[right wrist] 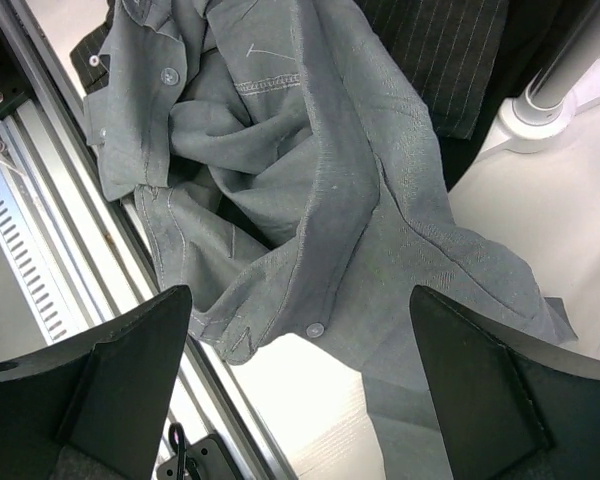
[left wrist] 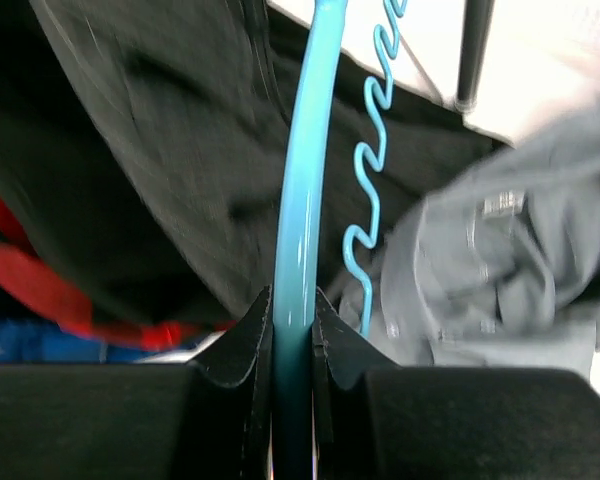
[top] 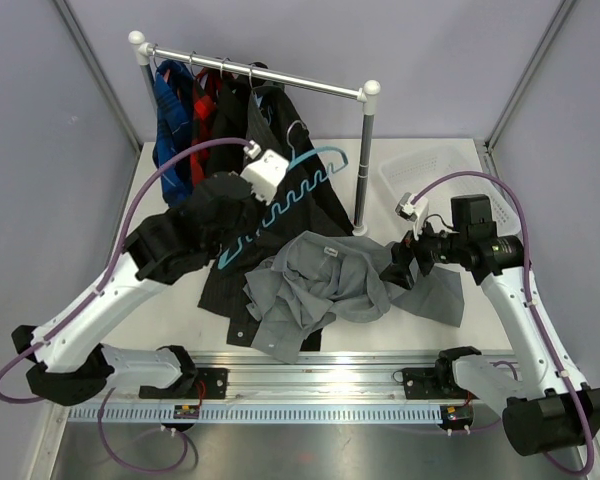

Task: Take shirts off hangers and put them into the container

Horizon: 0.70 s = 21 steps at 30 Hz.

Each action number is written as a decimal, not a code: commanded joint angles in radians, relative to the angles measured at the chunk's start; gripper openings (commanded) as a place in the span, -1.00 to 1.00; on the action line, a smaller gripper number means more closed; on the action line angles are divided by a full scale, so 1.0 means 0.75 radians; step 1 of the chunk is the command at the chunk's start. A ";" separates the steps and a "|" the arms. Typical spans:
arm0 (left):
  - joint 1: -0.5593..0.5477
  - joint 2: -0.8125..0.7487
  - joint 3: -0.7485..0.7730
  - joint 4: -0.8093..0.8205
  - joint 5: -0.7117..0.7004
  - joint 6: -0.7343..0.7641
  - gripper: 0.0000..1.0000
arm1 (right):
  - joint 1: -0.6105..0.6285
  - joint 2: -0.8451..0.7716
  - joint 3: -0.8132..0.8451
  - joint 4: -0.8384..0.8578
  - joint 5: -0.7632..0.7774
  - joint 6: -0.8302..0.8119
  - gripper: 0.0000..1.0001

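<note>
pinching the thin light blue plastic hanger (left wrist: pixel 302 180), the left gripper (left wrist: pixel 292 312) has its jaws clamped tight on the bar. the right gripper (right wrist: pixel 300 355) hangs with jaws spread wide, holding nothing, just above the crumpled plain light grey shirt (right wrist: pixel 280 160). that shirt lies on the white table (top: pixel 390 335), off the hanger. the see-through white plastic basket (top: pixel 432 165) sits far right, apart from the shirt.

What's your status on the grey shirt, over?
Left jaws shut on blue hanger. Right jaws open over grey shirt, heaped outside basket. Rack post stands beside basket.
</note>
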 commanded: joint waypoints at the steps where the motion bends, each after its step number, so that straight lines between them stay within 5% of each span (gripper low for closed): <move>1: -0.003 0.057 0.177 0.252 -0.083 0.096 -1.00 | -0.019 -0.014 -0.013 0.041 -0.041 -0.012 0.97; 9: -0.003 0.252 0.316 0.448 -0.079 0.169 -1.00 | -0.035 -0.026 -0.021 0.034 -0.058 -0.012 0.99; 21: -0.001 0.559 0.500 0.442 -0.097 0.245 -1.00 | -0.054 -0.035 -0.021 0.028 -0.092 -0.014 0.99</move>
